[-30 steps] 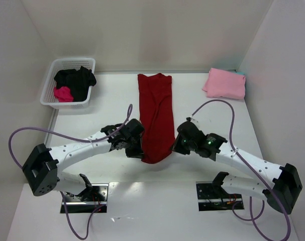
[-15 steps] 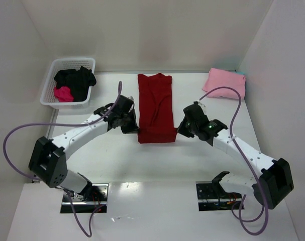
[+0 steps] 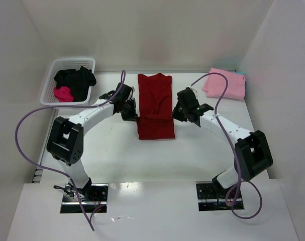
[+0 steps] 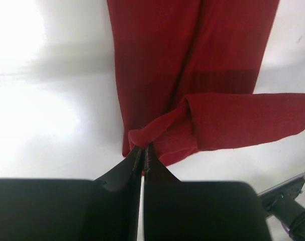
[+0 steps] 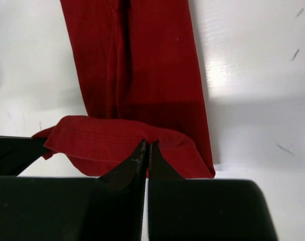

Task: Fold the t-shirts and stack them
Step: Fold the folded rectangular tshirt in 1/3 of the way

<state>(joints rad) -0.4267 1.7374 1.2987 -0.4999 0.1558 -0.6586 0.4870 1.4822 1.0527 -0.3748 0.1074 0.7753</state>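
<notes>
Left gripper (image 4: 143,148) and right gripper (image 5: 146,146) each pinched a hem corner of the dark red cloth t-shirt (image 3: 156,108) mid-counter (image 3: 112,150); folded pink t-shirt (image 3: 224,84) sat back right, white plastic basket (image 3: 74,59) with black shirt (image 3: 74,79) and magenta shirt (image 3: 63,93) back left.

A long t-shirt (image 3: 155,108) lies along the middle of the desk (image 3: 107,150), near end doubled over itself. Far left stands a basket (image 3: 47,95) holding crumpled t-shirts (image 3: 76,80); far right, a folded t-shirt (image 3: 224,84).

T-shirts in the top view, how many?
4: dark red shirt at centre, half folded; pink shirt folded far right; black shirt and magenta shirt in the basket far left. More may be hidden there.
</notes>
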